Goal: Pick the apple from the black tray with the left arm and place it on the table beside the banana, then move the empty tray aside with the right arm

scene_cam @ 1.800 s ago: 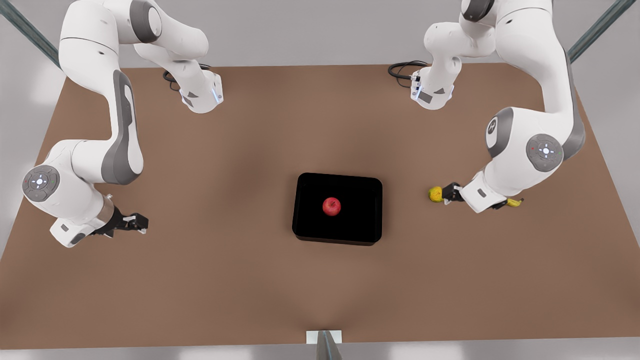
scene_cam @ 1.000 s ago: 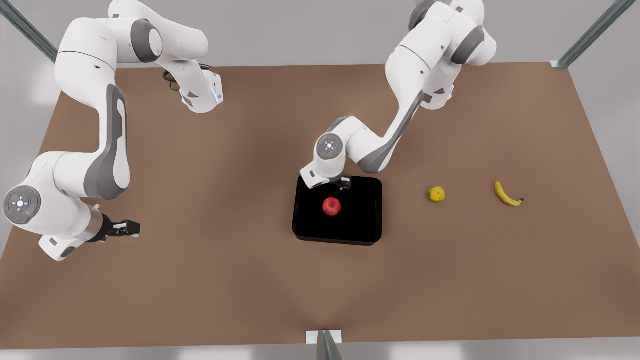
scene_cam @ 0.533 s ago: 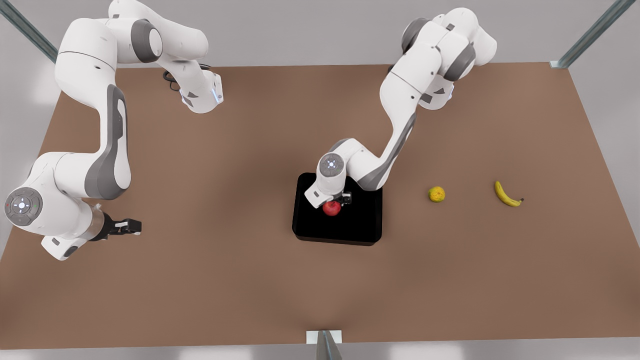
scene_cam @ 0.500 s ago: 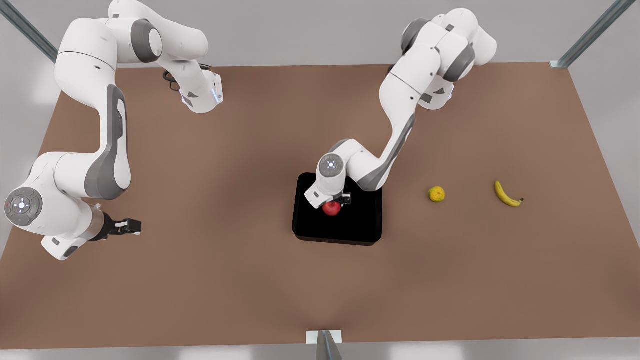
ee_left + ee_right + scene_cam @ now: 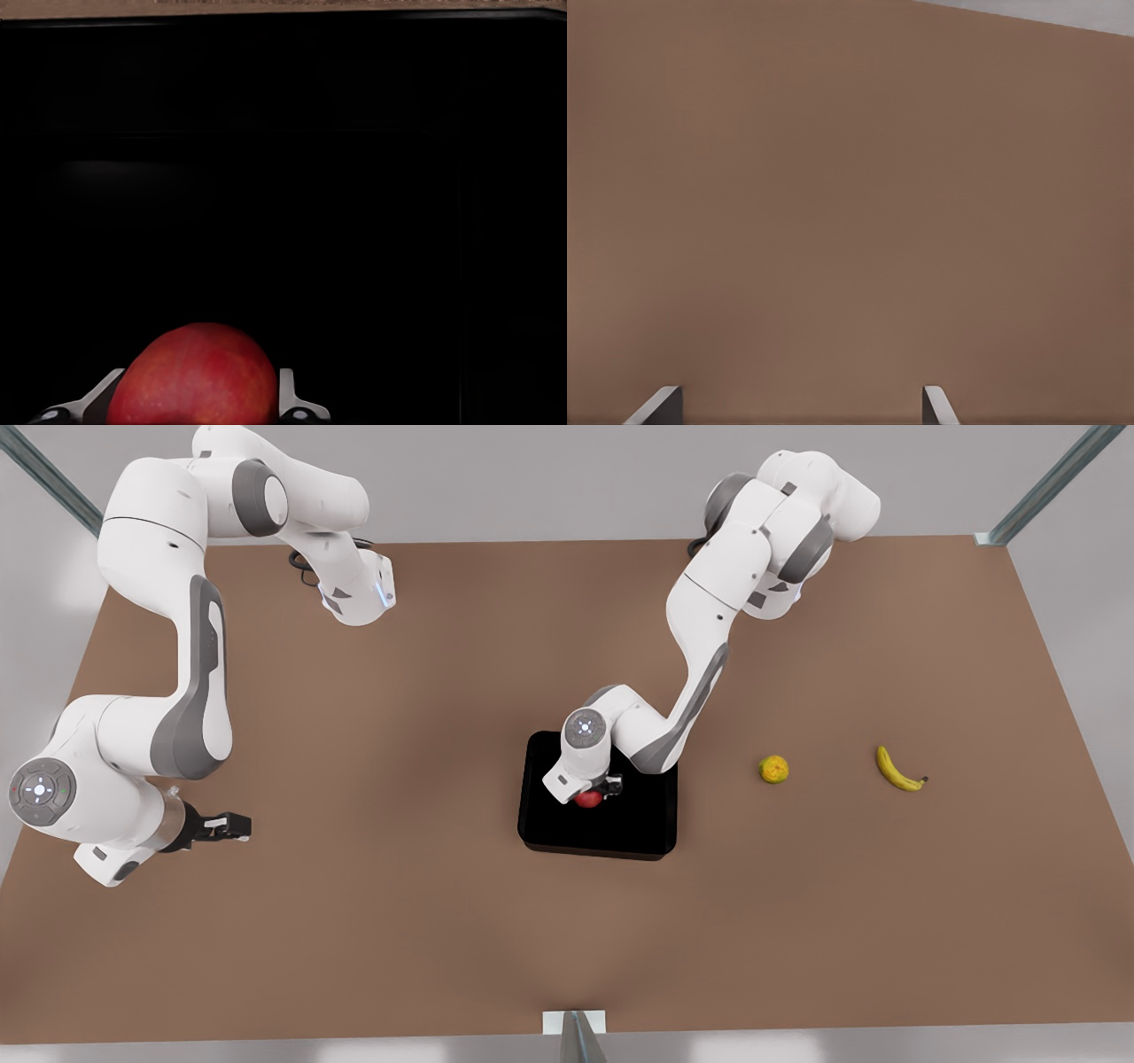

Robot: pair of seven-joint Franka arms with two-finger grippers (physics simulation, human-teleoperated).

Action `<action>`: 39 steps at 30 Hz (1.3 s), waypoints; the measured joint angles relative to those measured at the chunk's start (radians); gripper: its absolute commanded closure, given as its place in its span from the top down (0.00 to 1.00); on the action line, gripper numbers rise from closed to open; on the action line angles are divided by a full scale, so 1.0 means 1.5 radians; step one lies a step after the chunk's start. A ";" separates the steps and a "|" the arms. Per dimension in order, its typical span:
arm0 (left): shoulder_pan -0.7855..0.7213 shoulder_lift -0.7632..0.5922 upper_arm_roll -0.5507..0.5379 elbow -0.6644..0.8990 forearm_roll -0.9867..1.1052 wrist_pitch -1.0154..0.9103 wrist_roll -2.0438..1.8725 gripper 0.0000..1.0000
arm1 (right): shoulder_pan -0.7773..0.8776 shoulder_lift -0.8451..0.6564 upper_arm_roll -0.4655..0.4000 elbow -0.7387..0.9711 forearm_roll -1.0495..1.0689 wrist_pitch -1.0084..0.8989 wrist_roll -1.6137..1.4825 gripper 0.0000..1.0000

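Note:
The red apple lies in the black tray at the table's middle, half hidden under my left gripper. In the left wrist view the apple sits between the two fingers, which press its sides, with the tray's dark floor behind. The banana lies on the table towards the front view's right. My right gripper waits high over bare table at the front view's left, and its fingers stand wide apart.
A yellow-orange round fruit rests between the tray and the banana. Both arm bases stand at the table's far edge. A metal post rises at the near edge.
My left arm swung from the banana side over to the tray, came down on the apple and its fingers closed around it. The right arm pulled back slightly, then stayed still.

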 measured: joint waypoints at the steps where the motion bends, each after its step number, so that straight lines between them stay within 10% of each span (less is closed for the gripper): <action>1: 0.000 0.000 0.000 0.000 0.001 0.001 -0.003 0.72 | 0.000 0.000 0.000 0.000 0.000 0.000 0.000 1.00; 12: 0.172 -0.223 0.003 -0.055 0.019 -0.191 0.076 0.72 | 0.118 -0.044 0.042 0.002 -0.001 -0.063 0.033 1.00; 22: 0.483 -0.202 0.011 -0.221 0.035 -0.092 0.411 0.71 | 0.222 0.010 0.222 0.033 0.000 -0.059 0.268 1.00; 23: 0.488 -0.203 0.012 -0.232 0.039 -0.071 0.439 0.99 | 0.229 0.023 0.223 0.033 0.000 -0.043 0.295 1.00; 27: 0.492 -0.201 0.013 -0.243 0.046 -0.017 0.538 1.00 | 0.237 0.092 0.254 0.027 0.000 0.013 0.394 1.00; 34: 0.487 -0.307 -0.002 0.022 -0.084 -0.200 0.592 1.00 | 0.244 0.126 0.275 -0.043 0.028 0.077 0.527 0.97; 39: 0.497 -0.398 0.012 -0.022 -0.140 -0.315 0.587 1.00 | 0.243 0.167 0.276 -0.051 -0.004 0.110 0.593 0.97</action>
